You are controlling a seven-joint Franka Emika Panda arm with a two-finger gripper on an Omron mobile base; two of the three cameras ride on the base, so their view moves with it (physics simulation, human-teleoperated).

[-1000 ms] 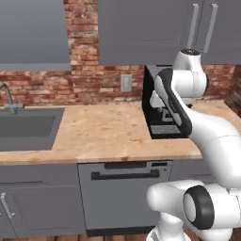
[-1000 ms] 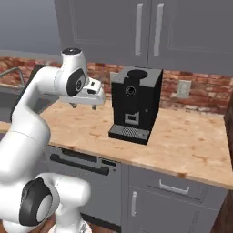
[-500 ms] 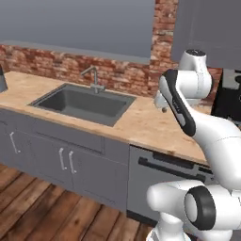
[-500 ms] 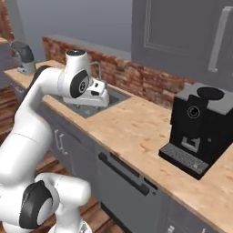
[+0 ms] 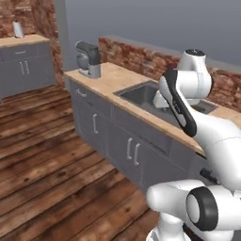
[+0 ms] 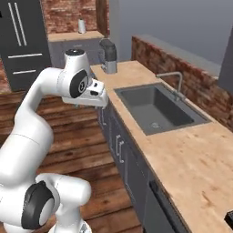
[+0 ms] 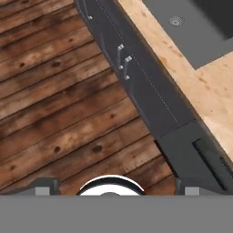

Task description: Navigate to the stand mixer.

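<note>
We see the stand mixer (image 5: 88, 59) at the bench's (image 6: 191, 159) far end, well beyond our gripper (image 6: 101, 96); sink (image 6: 154, 108) just past the gripper; gripper hangs over wood floor (image 7: 54, 109) by cabinet fronts; can't tell if it's open; nothing seen held.

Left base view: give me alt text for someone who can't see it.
A grey stand mixer sits at the far left end of a wooden counter, past a sunken sink. The white arm rises at right, over grey cabinets, with a wood floor at left.
</note>
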